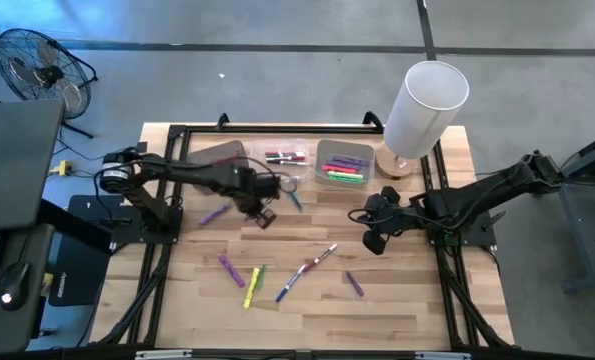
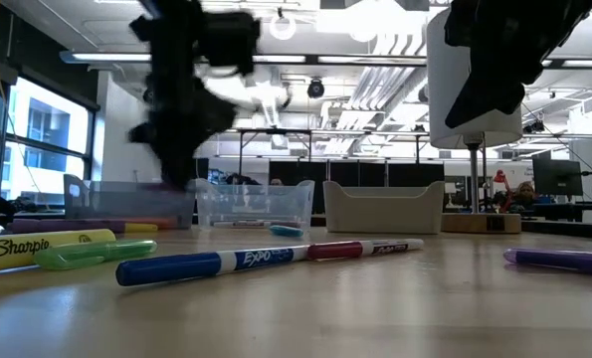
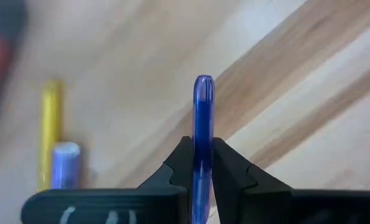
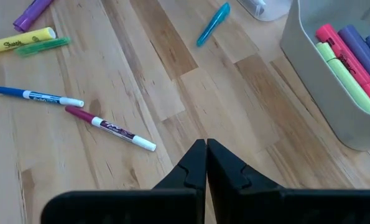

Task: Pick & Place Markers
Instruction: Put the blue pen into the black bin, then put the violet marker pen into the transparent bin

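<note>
My left gripper (image 1: 266, 214) hangs over the table's middle left, in front of the bins, shut on a blue marker (image 3: 203, 112). My right gripper (image 4: 206, 147) is shut on nothing and hovers above the middle right (image 1: 373, 238). Loose markers lie flat on the wood: purple ones (image 1: 214, 214) (image 1: 227, 268) (image 1: 353, 284), a yellow (image 1: 249, 290), a green (image 1: 259, 274), a blue-capped white one (image 1: 291, 282), a red-capped white one (image 1: 322, 258) and a teal one (image 1: 294, 199). More markers (image 1: 344, 166) lie in the grey bin. My left gripper pinches the blue marker's barrel (image 3: 203, 163) between its two fingers (image 3: 182, 163). The marker lies along the fingers, and its rounded end (image 3: 203, 84) sticks out past the fingertips. It is clear of the wood beyond it.
Three bins stand in a row at the far side: a dark one (image 1: 221, 154), a clear one (image 1: 288, 148) holding markers, and a grey one (image 1: 321, 160). A tall white cylinder on a wooden base (image 1: 424, 105) stands at the far right. Bare wood lies along the near edge.
</note>
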You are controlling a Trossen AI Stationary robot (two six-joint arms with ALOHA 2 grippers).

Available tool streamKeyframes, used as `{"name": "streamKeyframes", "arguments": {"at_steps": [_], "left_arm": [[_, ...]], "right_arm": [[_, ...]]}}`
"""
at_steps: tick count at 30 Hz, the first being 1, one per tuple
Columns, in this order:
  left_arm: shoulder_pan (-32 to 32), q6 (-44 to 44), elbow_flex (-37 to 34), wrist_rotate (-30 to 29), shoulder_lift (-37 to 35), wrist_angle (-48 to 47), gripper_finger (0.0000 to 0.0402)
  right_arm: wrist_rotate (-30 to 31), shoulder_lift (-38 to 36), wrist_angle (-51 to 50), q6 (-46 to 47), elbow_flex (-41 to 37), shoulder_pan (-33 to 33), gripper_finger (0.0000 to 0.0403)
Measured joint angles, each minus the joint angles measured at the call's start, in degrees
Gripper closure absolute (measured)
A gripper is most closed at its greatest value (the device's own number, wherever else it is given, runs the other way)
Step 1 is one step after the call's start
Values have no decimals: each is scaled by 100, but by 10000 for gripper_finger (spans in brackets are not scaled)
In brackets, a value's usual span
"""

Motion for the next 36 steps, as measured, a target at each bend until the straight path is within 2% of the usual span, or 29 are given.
{"name": "streamKeyframes", "arguments": {"at_steps": [2, 7, 11, 14, 21, 24, 26, 31, 36], "left_arm": [[11, 308, 343, -48, 12, 83, 375], [57, 1225, 1055, -307, 12, -615, 375], [367, 1835, 1211, -411, -65, -1115, 375], [735, 2087, 1221, -749, -208, -1496, 375], [1961, 3118, 733, -944, -915, -1765, 375], [2419, 3364, 551, -1031, -1043, -1570, 374], [2727, 3558, 330, -975, -1079, -1774, 372], [3046, 3672, -130, -1006, -1101, -1378, 338], [3049, 3539, -515, -945, -1110, -1104, 301]], "right_arm": [[0, 2, 1, 0, 0, 0, 403], [0, 4, 3, 2, 0, 0, 403], [-2, 4, 13, 59, 0, -2, 402], [-14, 4, 35, 160, 2, -2, 402], [-45, 7, 148, 202, 2, 2, 403], [-46, 7, 147, 285, 2, 2, 402], [-74, 7, 150, 279, 2, 2, 403], [-74, 7, 147, 166, 2, 2, 403], [-68, 7, 139, 129, 2, 2, 403]]}}
